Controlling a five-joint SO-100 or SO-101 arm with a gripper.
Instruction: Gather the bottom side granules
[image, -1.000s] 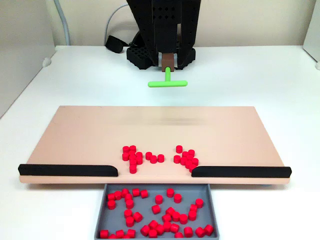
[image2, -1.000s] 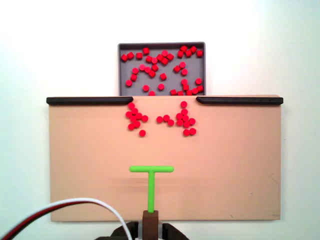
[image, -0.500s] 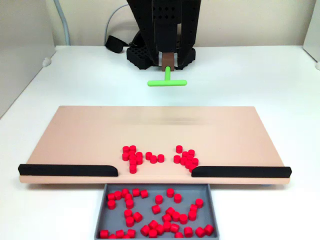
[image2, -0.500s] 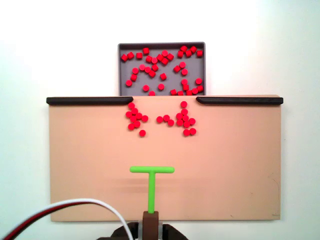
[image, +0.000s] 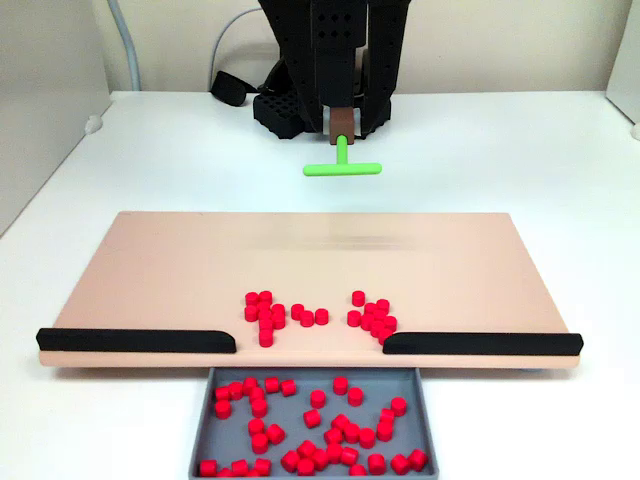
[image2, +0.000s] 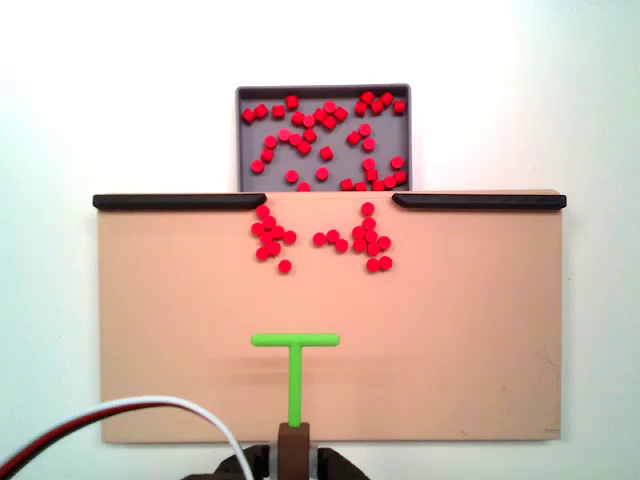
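Observation:
Red granules (image: 318, 315) lie in loose clusters on the tan board (image: 180, 270), close to the gap between two black strips (image: 137, 341). In a fixed view from above the same granules (image2: 322, 238) sit just below that gap. My gripper (image: 341, 122) hangs over the table behind the board's far edge, shut on the brown handle of the green T-shaped pusher (image: 342, 168). From above, the pusher (image2: 295, 341) hovers over the board's near half, well apart from the granules, with the gripper (image2: 293, 452) at the bottom edge.
A grey tray (image: 203, 420) holding many red granules sits below the gap, its rim (image2: 323, 89) showing from above. The second black strip (image: 482, 344) edges the right part of the board's front edge. A white cable (image2: 150, 405) curves near the arm base. White table surrounds the board.
The pusher and gripper shifted slightly sideways: rightward in the front fixed view, leftward in the one from above. The granules have not moved.

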